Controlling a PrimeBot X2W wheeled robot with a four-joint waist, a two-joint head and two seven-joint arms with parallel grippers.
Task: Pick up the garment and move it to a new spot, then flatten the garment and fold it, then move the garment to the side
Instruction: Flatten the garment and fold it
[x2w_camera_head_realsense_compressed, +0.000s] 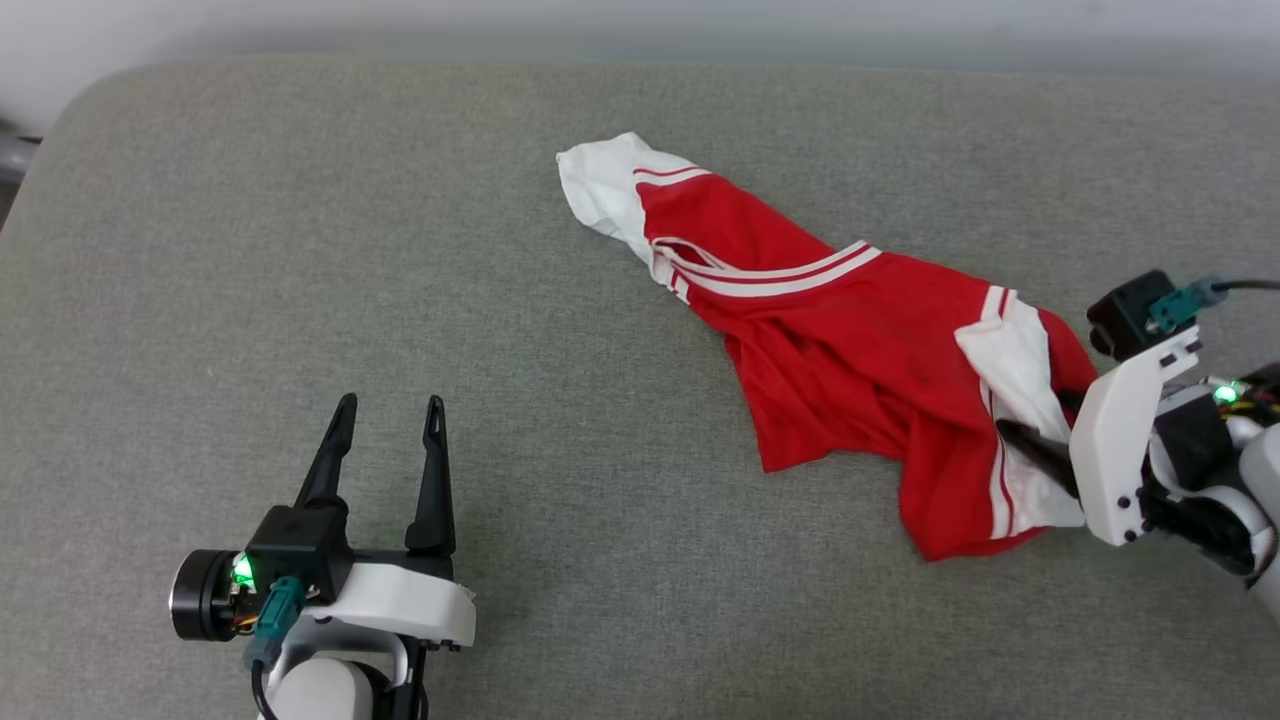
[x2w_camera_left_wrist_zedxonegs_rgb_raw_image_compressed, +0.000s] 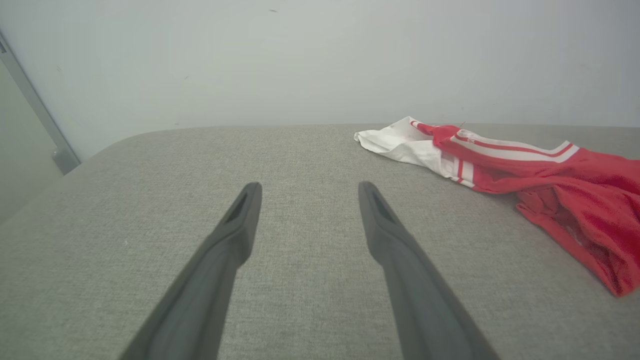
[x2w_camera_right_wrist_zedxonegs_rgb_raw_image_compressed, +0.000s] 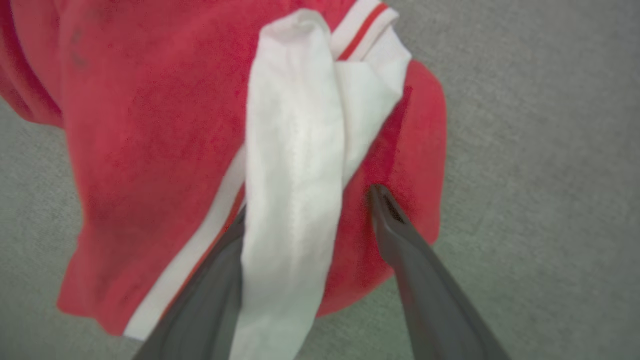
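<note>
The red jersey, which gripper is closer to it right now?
Right. The right gripper is at the garment, jaws open astride its white sleeve. The left gripper is open over bare grey padding, apart from it toward the robot's left.

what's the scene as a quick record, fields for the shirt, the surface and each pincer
shirt: red with white sleeves, crumpled, lying on the right part of the surface
surface: grey fabric
left pincer: open, empty, apart from the shirt
right pincer: open, fingers either side of a white sleeve at the shirt's near end
stage: shirt not yet flattened or folded
</note>
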